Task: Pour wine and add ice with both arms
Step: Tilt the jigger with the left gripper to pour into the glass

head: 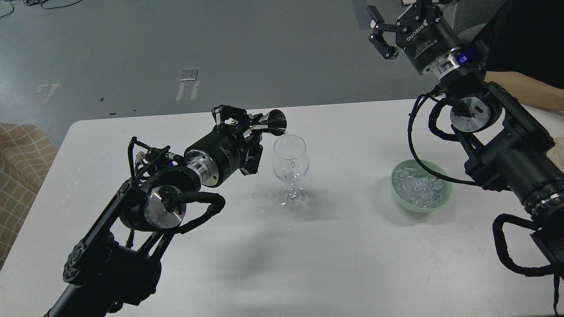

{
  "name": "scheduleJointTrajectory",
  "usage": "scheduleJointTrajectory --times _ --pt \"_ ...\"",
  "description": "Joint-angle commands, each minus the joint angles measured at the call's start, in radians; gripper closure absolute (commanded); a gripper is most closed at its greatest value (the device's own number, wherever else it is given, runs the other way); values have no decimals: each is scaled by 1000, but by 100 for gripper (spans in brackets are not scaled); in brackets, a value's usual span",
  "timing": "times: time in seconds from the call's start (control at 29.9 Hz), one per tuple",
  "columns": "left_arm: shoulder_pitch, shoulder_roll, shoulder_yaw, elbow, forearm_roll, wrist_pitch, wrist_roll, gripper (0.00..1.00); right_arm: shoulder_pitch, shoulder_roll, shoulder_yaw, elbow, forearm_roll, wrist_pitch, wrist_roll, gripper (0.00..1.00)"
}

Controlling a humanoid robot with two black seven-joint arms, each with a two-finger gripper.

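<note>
A clear wine glass (289, 165) stands upright in the middle of the white table (308, 255). My left gripper (246, 127) is shut on a small shiny metal cup (274, 122), tipped on its side with its mouth over the glass's left rim. A thin clear stream runs from the cup into the glass. Ice (418, 187), several clear cubes, fills a pale green bowl (421, 206) to the right of the glass. My right gripper (381, 31) is open and empty, raised high above and behind the bowl, beyond the table's far edge.
A person's forearm (524, 90) rests at the table's far right. A tan checked seat (20, 176) stands beyond the table's left edge. My right arm's thick links (506, 154) hang close to the right of the bowl.
</note>
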Motion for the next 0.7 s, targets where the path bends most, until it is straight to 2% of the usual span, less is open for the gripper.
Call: scheduleJointTrajectory --times 0.0,0.67 --pt "-1 1 1 0 12 -1 0 100 0 0 0 0 1 0 0 0" --pt "-3 -3 24 -2 174 -18 0 100 0 0 2 0 1 0 2 0"
